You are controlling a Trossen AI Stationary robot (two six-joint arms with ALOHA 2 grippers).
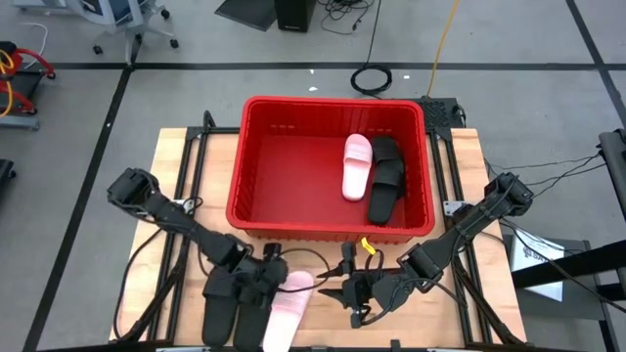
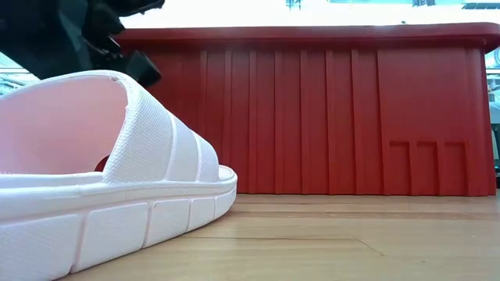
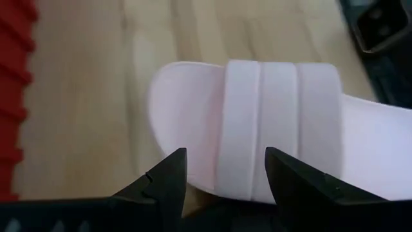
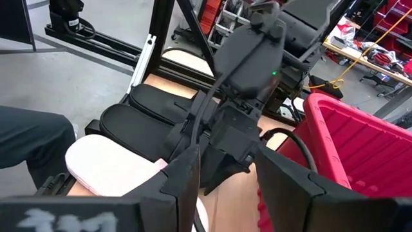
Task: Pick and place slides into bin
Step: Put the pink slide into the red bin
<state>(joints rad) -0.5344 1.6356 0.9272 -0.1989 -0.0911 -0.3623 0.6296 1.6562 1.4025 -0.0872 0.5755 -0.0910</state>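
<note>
The left gripper (image 3: 225,177) is open, its fingers (image 3: 168,174) above the strap of the pink slide (image 3: 270,122) on the table in front of the bin (image 1: 333,108). This looks like the grasp step: next, lower, close on the strap, lift, and carry over the rim. One pink and one black slide already lie inside. The right gripper (image 1: 344,284) waits nearby, apparently open.

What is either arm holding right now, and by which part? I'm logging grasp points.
Nothing is held. The left gripper is open above the strap of the pink slide on the table. The right gripper is open and empty.
</note>
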